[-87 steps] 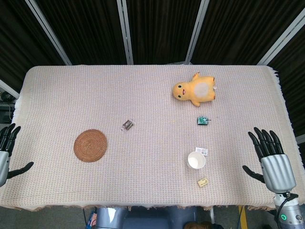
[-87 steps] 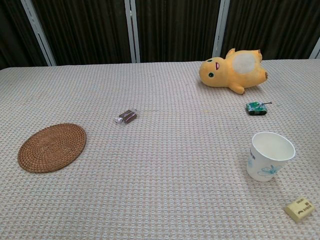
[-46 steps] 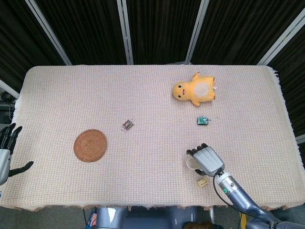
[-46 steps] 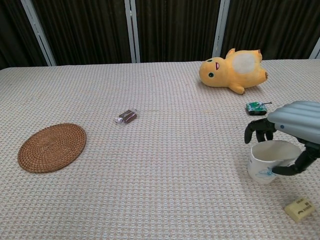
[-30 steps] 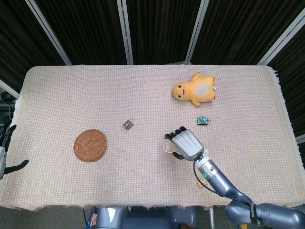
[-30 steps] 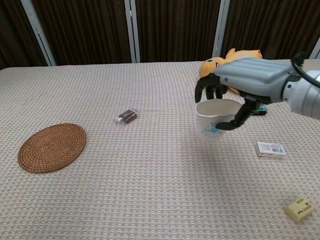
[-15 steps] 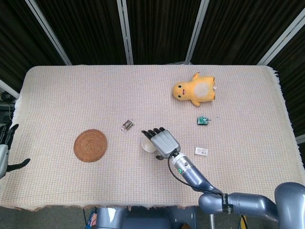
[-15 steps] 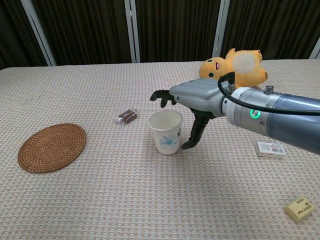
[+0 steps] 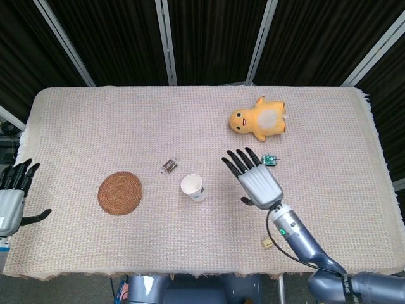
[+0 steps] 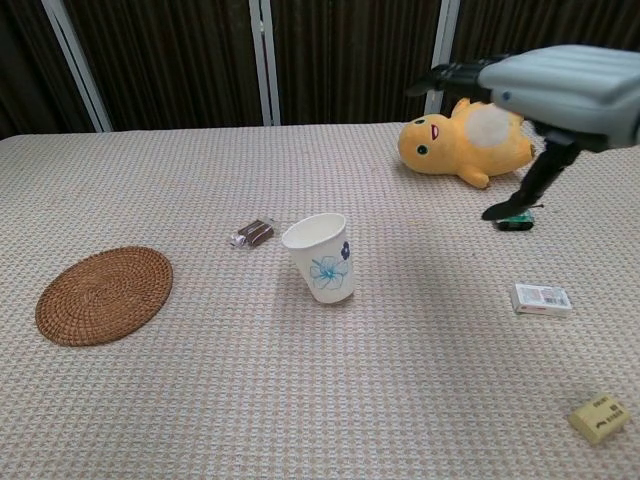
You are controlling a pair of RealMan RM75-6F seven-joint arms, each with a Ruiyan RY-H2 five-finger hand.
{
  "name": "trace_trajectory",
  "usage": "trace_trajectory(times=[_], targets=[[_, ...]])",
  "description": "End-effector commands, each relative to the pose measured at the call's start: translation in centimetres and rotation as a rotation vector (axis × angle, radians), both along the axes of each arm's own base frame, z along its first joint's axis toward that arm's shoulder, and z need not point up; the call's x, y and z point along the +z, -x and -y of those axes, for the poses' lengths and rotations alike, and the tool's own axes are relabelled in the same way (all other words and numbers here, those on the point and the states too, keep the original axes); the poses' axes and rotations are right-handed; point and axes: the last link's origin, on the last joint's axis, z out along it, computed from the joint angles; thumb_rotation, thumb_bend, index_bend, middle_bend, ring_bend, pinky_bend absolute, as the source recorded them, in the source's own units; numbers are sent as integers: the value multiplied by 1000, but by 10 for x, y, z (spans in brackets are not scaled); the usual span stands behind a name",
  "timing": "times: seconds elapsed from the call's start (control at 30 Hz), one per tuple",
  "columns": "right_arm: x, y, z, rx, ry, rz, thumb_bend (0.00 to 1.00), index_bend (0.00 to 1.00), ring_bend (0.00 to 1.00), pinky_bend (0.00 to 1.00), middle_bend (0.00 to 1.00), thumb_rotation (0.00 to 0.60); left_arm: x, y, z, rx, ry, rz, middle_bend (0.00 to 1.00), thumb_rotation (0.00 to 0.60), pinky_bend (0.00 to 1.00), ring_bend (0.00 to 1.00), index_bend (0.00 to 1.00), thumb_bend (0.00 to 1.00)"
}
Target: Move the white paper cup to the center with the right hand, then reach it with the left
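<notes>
We see the white paper cup (image 10: 322, 258) near the middle of the frame — a plain paper cup with a blue flower printed on its side, its mouth tipped toward the left while its base rests on the cloth. Our right hand (image 9: 255, 180) hovers to the right of it, apart from it, fingers spread and holding nothing. Our left hand (image 9: 12, 193) sits at the far left edge of the head view, well apart from the cup, fingers also apart and empty. The table (image 9: 95, 120) wears a beige woven cloth — behind it, across the top of the frame, hang dark curtains (image 10: 350, 55).
</notes>
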Motion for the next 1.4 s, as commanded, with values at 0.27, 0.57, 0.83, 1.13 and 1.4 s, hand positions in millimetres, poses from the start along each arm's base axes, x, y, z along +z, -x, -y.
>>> trace_trajectory(times=[0.27, 0.57, 0.83, 1.13, 1.4], targets=[[64, 118, -61, -76, 160, 116, 0, 0, 0, 0, 0, 600, -52, -75, -39, -228, 167, -25, 0, 600, 0, 0, 0, 0], [71, 139, -74, -129, 217, 83, 0, 0, 0, 0, 0, 600, -96, -151, -56, -442, 271, -173, 0, 600, 0, 0, 0, 0], [79, 142, -69, -155, 232, 109, 0, 0, 0, 0, 0, 600, -152, -207, -72, -576, 350, -277, 0, 600, 16, 0, 23, 0], [85, 147, -65, -194, 251, 107, 0, 0, 0, 0, 0, 600, -212, -237, -95, -621, 410, -330, 0, 600, 62, 0, 60, 0], [87, 149, -62, -214, 260, 101, 0, 0, 0, 0, 0, 600, -230, -241, -105, -603, 426, -328, 27, 600, 179, 35, 85, 0]])
